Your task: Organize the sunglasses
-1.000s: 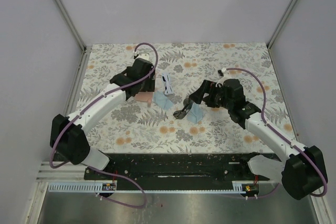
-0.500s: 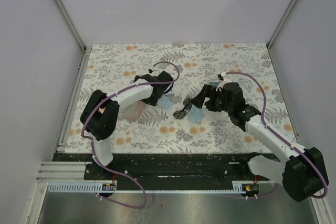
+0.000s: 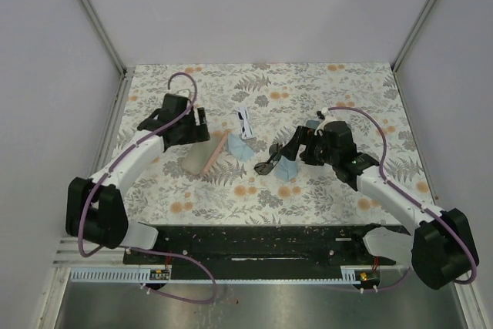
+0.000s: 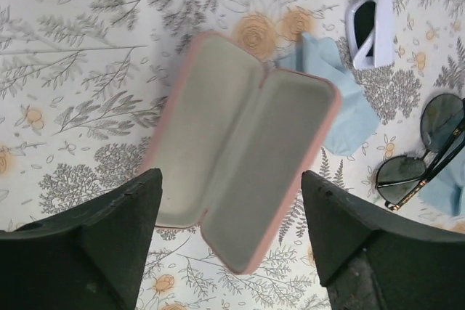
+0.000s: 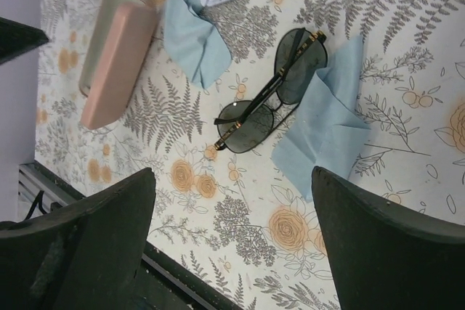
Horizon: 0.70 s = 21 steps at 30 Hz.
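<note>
1. The table [image 3: 339, 90] is the largest thing I see, its top covered in a fern and orange-flower print, with grey walls on three sides.
2. The left arm [image 3: 131, 156] reaches up the left half. The left gripper [image 4: 229, 201] hangs over the pink case with its fingers [image 4: 123, 223] spread wide. Nothing is between them and they are clear of the case.
3. The right arm [image 3: 385, 186] reaches in from the right. The right gripper [image 5: 232, 186] is spread just as wide and pinches nothing. It hovers above the dark sunglasses and the cloth beside them.
4. The pink case [image 4: 240, 172] lies open on the table, its right half tilted up. Both pale grey halves show and nothing is inside.
5. One light blue cloth [image 4: 341, 107] lies crumpled at the case's far corner, touching it. A second light blue cloth [image 5: 327, 128] lies nearer the right arm.
6. The dark sunglasses [image 5: 269, 99], thin-framed with dark lenses, rest on the table between the two cloths. One lens touches the edge of the second cloth.
7. The white sunglasses [image 4: 367, 23] lie folded on the table just beyond the first cloth. They are outside the case and apart from both grippers.
</note>
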Available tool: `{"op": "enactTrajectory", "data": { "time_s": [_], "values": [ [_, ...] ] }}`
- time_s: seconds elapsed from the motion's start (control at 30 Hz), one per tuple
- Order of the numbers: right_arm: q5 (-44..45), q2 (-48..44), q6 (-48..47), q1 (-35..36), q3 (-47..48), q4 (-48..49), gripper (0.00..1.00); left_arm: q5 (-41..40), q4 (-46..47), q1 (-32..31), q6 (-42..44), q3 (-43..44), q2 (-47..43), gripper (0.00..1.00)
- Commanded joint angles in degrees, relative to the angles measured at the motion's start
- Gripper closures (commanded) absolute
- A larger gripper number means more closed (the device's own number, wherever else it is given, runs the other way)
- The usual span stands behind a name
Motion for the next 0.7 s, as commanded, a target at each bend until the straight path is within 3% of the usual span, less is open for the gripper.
{"op": "enactTrajectory", "data": {
  "time_s": [0.0, 0.13, 0.23, 0.33, 0.4, 0.5, 0.67],
  "values": [
    [-1.08, 4.89, -1.86, -0.03, 4.09, -1.46, 0.06, 15.17, 10.04, 7.35, -2.37, -6.33, -3.99, 0.27],
    [-2.67, 7.27, -1.07, -0.03, 5.42, -0.32, 0.06, 17.11, 10.65, 7.62, -2.45, -7.13, -2.06, 0.41],
    [-3.46, 7.71, -0.54, -0.03, 5.59, 0.56, 0.07, 15.45, 12.76, 7.79, -3.77, -9.15, -3.37, 0.43],
    [-3.99, 8.33, -0.27, -0.03, 5.6, 0.47, 0.08, 11.85, 13.47, 7.79, -4.04, -10.12, -6.36, 0.34],
    [-4.52, 9.11, -0.19, -0.03, 5.68, 0.38, 0.15, 10.61, 13.03, 8.05, -3.43, -10.03, -6.81, 0.3],
    [-5.04, 10.34, 0.07, -0.03, 6.03, 0.73, 0.15, 8.94, 11.19, 8.49, -2.63, -8.54, -4.44, 0.3],
    [-5.66, 10.87, 0.08, -0.03, 6.65, 1.0, 0.14, 4.99, 13.46, 8.76, -2.9, -10.64, -2.42, 0.22]
  ]
}}
